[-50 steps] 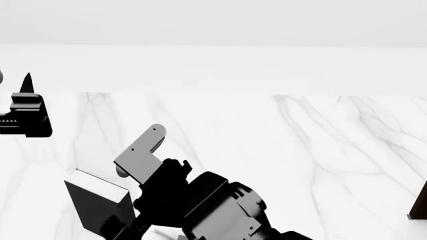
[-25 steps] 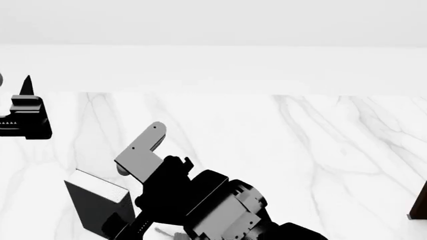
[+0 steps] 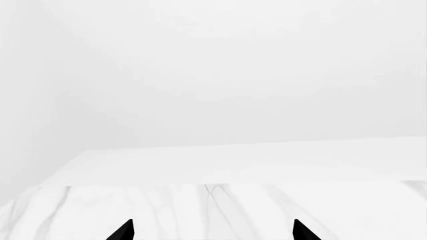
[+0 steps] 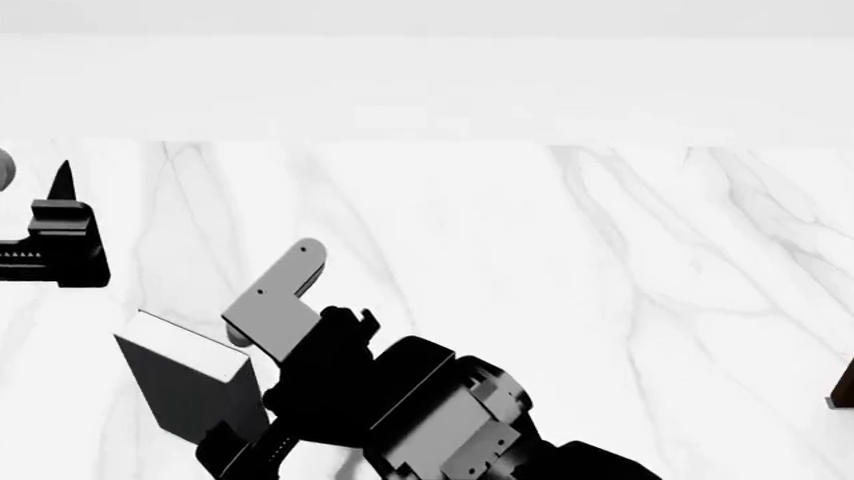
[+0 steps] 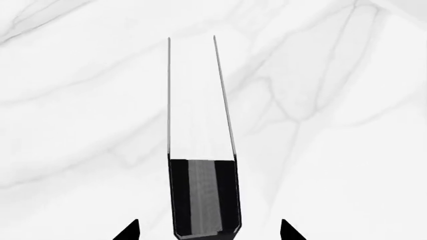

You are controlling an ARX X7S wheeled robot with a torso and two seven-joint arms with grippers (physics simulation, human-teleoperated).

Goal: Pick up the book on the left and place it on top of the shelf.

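Observation:
The black book with a white page edge [image 4: 187, 385] stands on its edge on the white marble table [image 4: 561, 260], at the near left. In the right wrist view the book [image 5: 200, 150] runs away from the camera between my right gripper's [image 5: 208, 231] two black fingertips, with a gap on each side. The jaws are open around it. In the head view one grey finger [image 4: 276, 292] lies beside the book and the other is hidden. My left gripper [image 4: 54, 240] is open and empty at the far left, its fingertips [image 3: 123, 231] over bare marble. A sliver of the dark brown shelf [image 4: 843, 390] shows at the right edge.
The table's far edge [image 4: 427, 140] meets a plain white wall. My right arm's black and grey links [image 4: 427, 410] cross the near middle of the head view. Nothing else stands on the table in view.
The head view has shifted, so the table's far edge sits higher in the frame. The right gripper and the book keep almost the same stance to each other.

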